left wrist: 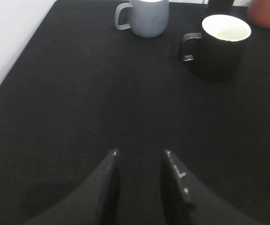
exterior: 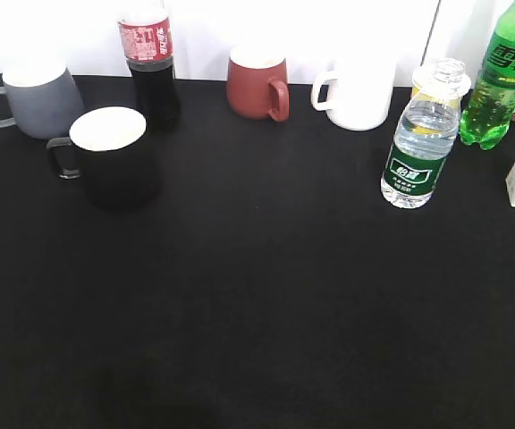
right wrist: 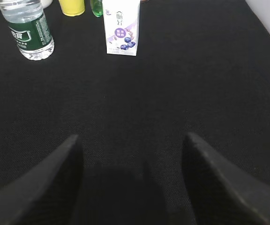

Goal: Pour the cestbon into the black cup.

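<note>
The cestbon (exterior: 421,138), a small clear bottle with a dark green label and no cap, stands upright at the right of the black table; it also shows at the top left of the right wrist view (right wrist: 28,29). The black cup (exterior: 113,156), white inside with its handle to the left, stands at the left; the left wrist view shows it at the upper right (left wrist: 218,44). My left gripper (left wrist: 140,152) is open and empty, well short of the cup. My right gripper (right wrist: 131,137) is open wide and empty, well short of the bottle. Neither gripper shows in the exterior view.
A grey mug (exterior: 34,98), a cola bottle with a red label (exterior: 148,63), a dark red mug (exterior: 257,85) and a white mug (exterior: 358,92) stand along the back. A green soda bottle (exterior: 503,76) and a small milk carton (right wrist: 122,28) stand at the right.
</note>
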